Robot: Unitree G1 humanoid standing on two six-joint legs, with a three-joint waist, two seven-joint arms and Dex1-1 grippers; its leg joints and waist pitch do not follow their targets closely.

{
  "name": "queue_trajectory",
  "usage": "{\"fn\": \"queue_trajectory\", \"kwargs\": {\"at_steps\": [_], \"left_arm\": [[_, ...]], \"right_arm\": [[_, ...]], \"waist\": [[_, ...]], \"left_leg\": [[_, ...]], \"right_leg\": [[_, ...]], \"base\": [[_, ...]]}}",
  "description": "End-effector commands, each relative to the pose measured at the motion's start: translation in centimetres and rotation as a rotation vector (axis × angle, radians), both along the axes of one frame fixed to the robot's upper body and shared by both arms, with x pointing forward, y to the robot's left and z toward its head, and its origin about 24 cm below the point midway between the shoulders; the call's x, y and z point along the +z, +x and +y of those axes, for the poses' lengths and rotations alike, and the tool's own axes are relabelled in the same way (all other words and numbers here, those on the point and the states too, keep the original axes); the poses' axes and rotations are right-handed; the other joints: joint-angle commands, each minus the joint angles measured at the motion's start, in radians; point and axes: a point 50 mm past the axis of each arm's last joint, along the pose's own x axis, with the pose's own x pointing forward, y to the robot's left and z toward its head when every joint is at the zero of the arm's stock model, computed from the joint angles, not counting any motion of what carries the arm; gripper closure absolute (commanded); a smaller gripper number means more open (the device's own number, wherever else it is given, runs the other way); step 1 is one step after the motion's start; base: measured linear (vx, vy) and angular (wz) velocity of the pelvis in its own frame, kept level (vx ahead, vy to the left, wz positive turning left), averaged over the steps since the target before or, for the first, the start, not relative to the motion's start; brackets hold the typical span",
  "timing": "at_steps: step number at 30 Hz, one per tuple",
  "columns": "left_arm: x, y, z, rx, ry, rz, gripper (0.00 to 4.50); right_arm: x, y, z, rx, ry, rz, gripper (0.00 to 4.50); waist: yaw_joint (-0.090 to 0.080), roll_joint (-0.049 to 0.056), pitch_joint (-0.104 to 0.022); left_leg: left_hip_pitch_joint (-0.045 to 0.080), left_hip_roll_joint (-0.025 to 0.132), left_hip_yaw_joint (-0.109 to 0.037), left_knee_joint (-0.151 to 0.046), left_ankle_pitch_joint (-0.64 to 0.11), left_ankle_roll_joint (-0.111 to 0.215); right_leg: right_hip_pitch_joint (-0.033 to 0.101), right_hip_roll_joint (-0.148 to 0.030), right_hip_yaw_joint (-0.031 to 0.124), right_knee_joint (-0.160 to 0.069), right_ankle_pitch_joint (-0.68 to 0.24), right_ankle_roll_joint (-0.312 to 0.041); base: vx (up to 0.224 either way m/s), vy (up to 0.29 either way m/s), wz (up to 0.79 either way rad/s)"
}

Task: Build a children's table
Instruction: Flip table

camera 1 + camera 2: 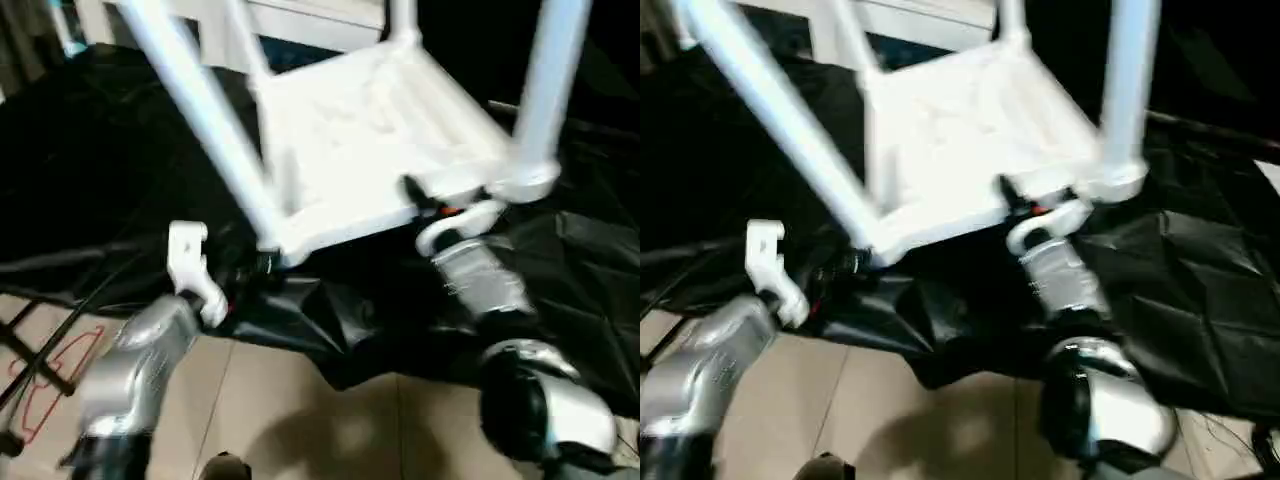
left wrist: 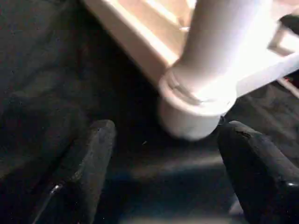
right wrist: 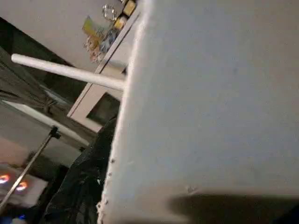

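Children's table [image 1: 370,140] in upper centre of the head views, upside down on black sheeting [image 1: 590,290], ribbed underside up. Four white legs [image 1: 205,110] seated in the corner sockets and rising out of the top edge of the frame. Left gripper [image 2: 163,154] at lower left of the table, beside the near-left corner; in the left wrist view, black fingers [image 2: 86,163] spread wide on either side of the corner socket [image 2: 191,109], one fingertip just beside it, nothing clamped. Right gripper [image 1: 425,195] at centre right, at the table's near edge close to the near-right leg [image 1: 550,90]; its fingers clamp the edge. Right wrist view close against a white panel of the table. Tiled floor [image 1: 290,420] along the bottom of the frame.
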Motion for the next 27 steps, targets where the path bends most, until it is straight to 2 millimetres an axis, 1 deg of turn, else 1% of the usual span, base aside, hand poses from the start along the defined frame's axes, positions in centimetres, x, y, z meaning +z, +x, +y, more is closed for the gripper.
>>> {"fn": "queue_trajectory", "kwargs": {"at_steps": [1,2,3,4,5,6,7,8,9,10,11,13,14,15,16,17,19,20,22,23,24,25,26,27], "left_arm": [[1.0,0.0,-0.7,-0.038,0.057,-0.054,0.24],[1.2,0.0,-0.7,-0.038,0.079,-0.065,0.19],[1.4,0.1,-0.8,-0.042,0.104,-0.077,0.09],[1.6,0.1,-0.9,-0.059,0.132,-0.097,0.03],[1.8,0.1,-1.2,-0.081,0.154,-0.115,0.0],[1.8,0.0,-1.2,-0.09,0.163,-0.122,0.0],[2.5,0.0,-2.1,-0.161,0.211,-0.177,0.0],[2.9,0.0,-2.5,-0.185,0.239,-0.196,0.0],[3.0,0.1,-2.7,-0.194,0.259,-0.206,0.0],[3.2,0.2,-3.0,-0.219,0.271,-0.216,0.0],[3.3,0.2,-3.2,-0.235,0.272,-0.221,0.0],[3.4,0.1,-3.4,-0.262,0.285,-0.229,0.0],[3.5,-0.1,-3.6,-0.284,0.304,-0.24,0.0],[3.5,-0.1,-3.7,-0.296,0.315,-0.246,0.0],[3.7,-0.2,-4.0,-0.324,0.332,-0.263,0.0],[3.9,-0.3,-4.2,-0.343,0.342,-0.275,0.0],[4.9,0.0,-4.5,-0.338,0.345,-0.329,0.0],[5.0,0.1,-4.5,-0.337,0.344,-0.332,0.0],[6.8,0.9,-5.0,-0.326,0.341,-0.436,0.0],[7.1,1.0,-5.1,-0.339,0.322,-0.444,0.0],[7.4,1.0,-5.2,-0.36,0.323,-0.443,0.0],[7.9,1.2,-5.4,-0.359,0.337,-0.475,0.0],[8.4,1.4,-5.5,-0.337,0.352,-0.506,0.0],[8.4,1.5,-5.5,-0.334,0.354,-0.511,0.0]], "right_arm": [[2.2,-0.1,-3.8,-0.114,-0.155,-0.056,2.41],[2.2,-0.3,-4.2,-0.118,-0.183,-0.045,2.41],[2.3,-0.4,-4.5,-0.118,-0.215,-0.038,2.41],[2.3,-0.5,-4.7,-0.117,-0.244,-0.032,2.42],[2.3,-0.6,-4.9,-0.118,-0.26,-0.027,2.42],[2.3,-0.7,-4.9,-0.118,-0.267,-0.024,2.42],[2.3,-1.0,-5.5,-0.122,-0.353,0.002,2.42],[2.3,-1.2,-5.7,-0.124,-0.405,0.014,2.43],[2.3,-1.3,-5.8,-0.126,-0.425,0.019,2.43],[2.4,-1.4,-6.0,-0.136,-0.44,0.025,2.43],[2.5,-1.5,-6.1,-0.143,-0.445,0.027,2.43],[2.6,-1.6,-6.2,-0.149,-0.47,0.028,2.43],[2.7,-1.7,-6.2,-0.151,-0.488,0.031,2.43],[2.8,-1.7,-6.2,-0.152,-0.499,0.033,2.43],[2.9,-1.8,-6.3,-0.154,-0.52,0.038,2.43],[3.0,-1.9,-6.3,-0.155,-0.533,0.042,2.43],[3.2,-2.1,-6.7,-0.153,-0.597,0.071,2.43],[3.2,-2.1,-6.7,-0.153,-0.602,0.072,2.43],[3.5,-2.1,-7.2,-0.146,-0.7,0.1,2.43],[3.6,-2.1,-7.3,-0.145,-0.718,0.105,2.43],[3.7,-2.0,-7.4,-0.145,-0.738,0.109,2.43],[4.0,-1.9,-7.6,-0.152,-0.764,0.118,2.43],[4.2,-1.8,-7.7,-0.159,-0.784,0.126,2.43],[4.2,-1.8,-7.7,-0.16,-0.786,0.127,2.43]], "waist": [[-0.011,0.01,-0.071],[-0.009,0.01,-0.071],[-0.009,0.01,-0.071],[-0.01,0.008,-0.07],[-0.011,0.008,-0.07],[-0.012,0.007,-0.069],[-0.015,0.015,-0.067],[-0.015,0.013,-0.067],[-0.014,0.012,-0.066],[-0.017,0.02,-0.065],[-0.019,0.015,-0.066],[-0.022,0.014,-0.065],[-0.024,0.02,-0.064],[-0.024,0.02,-0.064],[-0.026,0.017,-0.064],[-0.026,0.017,-0.064],[-0.026,0.016,-0.064],[-0.026,0.016,-0.065],[-0.023,0.015,-0.064],[-0.019,0.015,-0.064],[-0.018,0.011,-0.064],[-0.018,0.012,-0.06],[-0.018,0.01,-0.059],[-0.017,0.011,-0.059]], "left_leg": [[0.049,0.04,-0.002,-0.062,-0.019,-0.017],[0.05,0.039,-0.002,-0.062,-0.02,-0.021],[0.049,0.038,-0.002,-0.063,-0.025,-0.023],[0.044,0.038,-0.002,-0.065,-0.036,-0.027],[0.043,0.037,-0.003,-0.066,-0.043,-0.037],[0.041,0.036,-0.004,-0.067,-0.048,-0.039],[0.043,0.038,-0.004,-0.07,-0.071,-0.053],[0.049,0.039,-0.002,-0.07,-0.089,-0.062],[0.05,0.04,-0.003,-0.071,-0.097,-0.067],[0.049,0.039,-0.002,-0.073,-0.119,-0.079],[0.048,0.038,-0.001,-0.074,-0.131,-0.09],[0.045,0.038,-0.001,-0.075,-0.145,-0.097],[0.047,0.038,0.0,-0.075,-0.162,-0.1],[0.047,0.038,0.0,-0.075,-0.162,-0.1],[0.048,0.038,0.0,-0.075,-0.17,-0.098],[0.048,0.038,0.001,-0.075,-0.167,-0.098],[0.048,0.037,0.001,-0.074,-0.16,-0.097],[0.049,0.038,0.002,-0.073,-0.157,-0.098],[0.049,0.037,0.002,-0.073,-0.158,-0.1],[0.052,0.037,0.004,-0.072,-0.161,-0.104],[0.053,0.037,0.004,-0.071,-0.163,-0.106],[0.051,0.037,0.004,-0.073,-0.178,-0.109],[0.051,0.038,0.002,-0.075,-0.199,-0.114],[0.054,0.039,0.003,-0.075,-0.211,-0.116]], "right_leg": [[0.033,-0.066,0.036,-0.053,0.208,-0.171],[0.032,-0.064,0.036,-0.055,0.204,-0.16],[0.033,-0.064,0.036,-0.055,0.198,-0.156],[0.036,-0.065,0.037,-0.057,0.179,-0.145],[0.036,-0.065,0.036,-0.059,0.153,-0.135],[0.036,-0.066,0.036,-0.06,0.141,-0.13],[0.032,-0.067,0.036,-0.063,0.102,-0.123],[0.027,-0.066,0.036,-0.066,0.08,-0.115],[0.026,-0.065,0.037,-0.067,0.071,-0.111],[0.025,-0.065,0.036,-0.068,0.053,-0.109],[0.025,-0.066,0.037,-0.069,0.024,-0.105],[0.023,-0.068,0.038,-0.071,-0.005,-0.101],[0.019,-0.067,0.04,-0.074,-0.023,-0.1],[0.019,-0.067,0.04,-0.074,-0.023,-0.1],[0.018,-0.066,0.04,-0.077,-0.039,-0.093],[0.017,-0.065,0.04,-0.076,-0.038,-0.094],[0.016,-0.064,0.041,-0.075,-0.027,-0.094],[0.016,-0.063,0.04,-0.075,-0.024,-0.094],[0.016,-0.064,0.041,-0.077,-0.029,-0.091],[0.014,-0.065,0.041,-0.078,-0.039,-0.091],[0.012,-0.064,0.041,-0.077,-0.043,-0.092],[0.011,-0.065,0.041,-0.08,-0.07,-0.092],[0.012,-0.068,0.04,-0.084,-0.107,-0.087],[0.01,-0.068,0.041,-0.086,-0.121,-0.082]], "base": [[0.0,0.0,0.0],[0.0,0.0,0.0],[0.0,0.0,0.0],[0.0,0.0,0.0],[0.0,0.0,0.0],[0.0,0.0,0.0],[0.0,0.0,0.0],[0.0,0.0,0.0],[0.0,0.0,0.0],[0.0,0.0,0.0],[0.0,0.0,0.0],[0.0,0.0,0.0],[0.0,0.0,0.0],[0.0,0.0,0.0],[0.0,0.0,0.0],[0.0,0.0,0.0],[0.0,0.0,0.0],[0.0,0.0,0.0],[0.0,0.0,0.0],[0.0,0.0,0.0],[0.0,0.0,0.0],[0.0,0.0,0.0],[0.0,0.0,0.0],[0.0,0.0,0.0]]}}
